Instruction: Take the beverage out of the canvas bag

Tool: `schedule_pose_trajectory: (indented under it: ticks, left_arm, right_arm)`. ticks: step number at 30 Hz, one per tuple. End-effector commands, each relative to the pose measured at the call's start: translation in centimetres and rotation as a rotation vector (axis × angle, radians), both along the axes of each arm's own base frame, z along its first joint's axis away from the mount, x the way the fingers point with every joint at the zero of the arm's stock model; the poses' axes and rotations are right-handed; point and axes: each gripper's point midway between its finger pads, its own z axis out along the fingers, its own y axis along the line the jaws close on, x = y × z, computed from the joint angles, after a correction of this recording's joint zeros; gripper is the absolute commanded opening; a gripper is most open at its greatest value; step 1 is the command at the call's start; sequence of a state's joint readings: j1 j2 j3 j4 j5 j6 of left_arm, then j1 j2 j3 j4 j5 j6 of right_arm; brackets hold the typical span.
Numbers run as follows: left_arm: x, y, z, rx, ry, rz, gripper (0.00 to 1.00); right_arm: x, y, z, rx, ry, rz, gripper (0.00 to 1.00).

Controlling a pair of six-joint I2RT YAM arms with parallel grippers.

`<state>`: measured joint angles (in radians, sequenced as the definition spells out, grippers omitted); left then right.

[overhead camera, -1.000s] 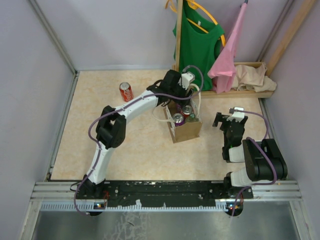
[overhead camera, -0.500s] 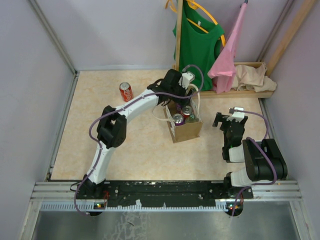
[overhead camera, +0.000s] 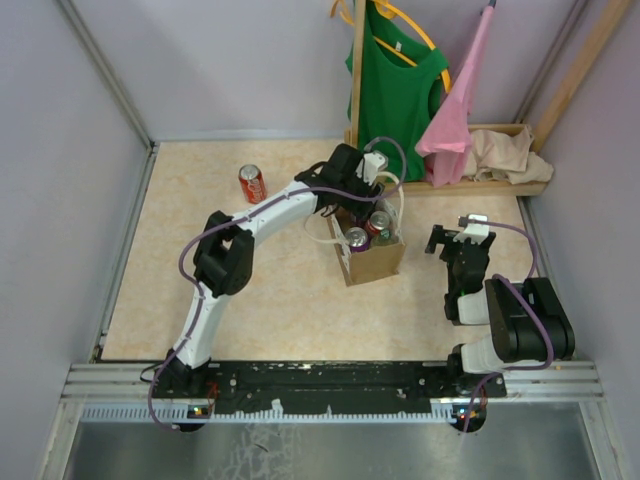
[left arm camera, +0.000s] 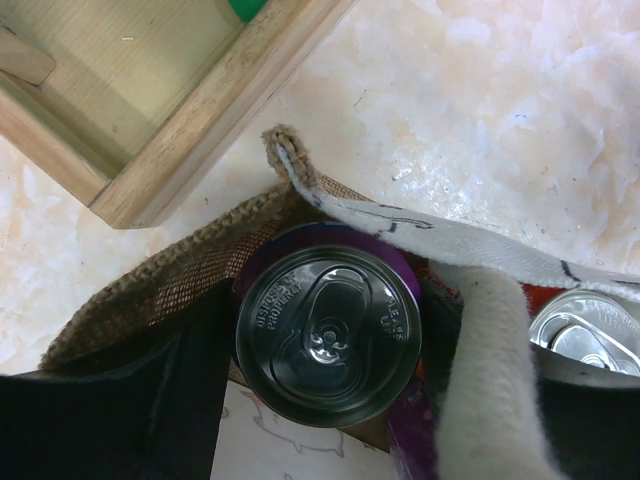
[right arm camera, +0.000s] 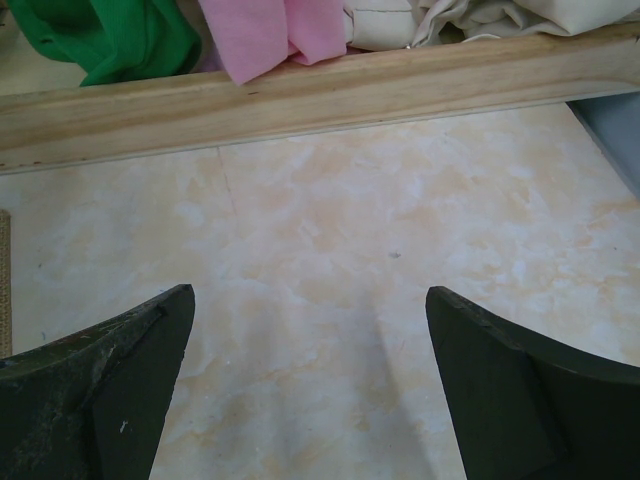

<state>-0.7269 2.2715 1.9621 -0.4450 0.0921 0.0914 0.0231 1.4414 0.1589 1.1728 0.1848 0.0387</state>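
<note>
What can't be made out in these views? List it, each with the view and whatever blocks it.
- Left wrist view: whether the left tool has clamped the purple can; the white handle covers one finger.
- Top view: the far end of the canvas bag; the left arm covers it.
- Left wrist view: the second can, cut off by the right edge and the handle.

The canvas bag [left arm camera: 170, 280] looks coarse, matt weave; the beverage can [left arm camera: 328, 335] lid at centre is shiny metal, the upper-left frame [left arm camera: 220, 98] bare wood.
</note>
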Motion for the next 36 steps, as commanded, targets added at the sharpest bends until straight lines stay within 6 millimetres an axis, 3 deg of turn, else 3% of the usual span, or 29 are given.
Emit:
schedule_pose_trajectory:
  ticks: [1,4,8,12,23,36]
  left_arm:
    - [-4.0,5.9,-10.0,0.275,0.227,0.028,0.55]
    - [-3.4,5.0,-9.3,0.229,0.197,0.020,0.41]
    - [-2.9,4.5,-7.7,0.192,0.161,0.022,0.01]
    - [-2.2,4.2,-4.1,0.147,0.084,0.023,0.00]
    - [-1.6,2.6,11.5,-0.088,-0.178,-0.034,0.00]
    - [-0.8,3.5,23.4,-0.218,-0.404,-0.033,0.00]
  right_arm:
    - [0.8,0.0,1.8,0.009,-0.064,-0.002,0.99]
    - [0.8,0.0,1.8,0.009,-0.065,-0.003,0.99]
    - [0.8,0.0,1.8,0.010,-0.065,-0.003,0.99]
    - [0.8,0.0,1.8,0.009,-0.064,-0.002,0.99]
    - [0.8,0.0,1.8,0.010,-0.065,-0.002,0.99]
    - [0.8,0.0,1.8,0.010,-0.065,-0.003,0.99]
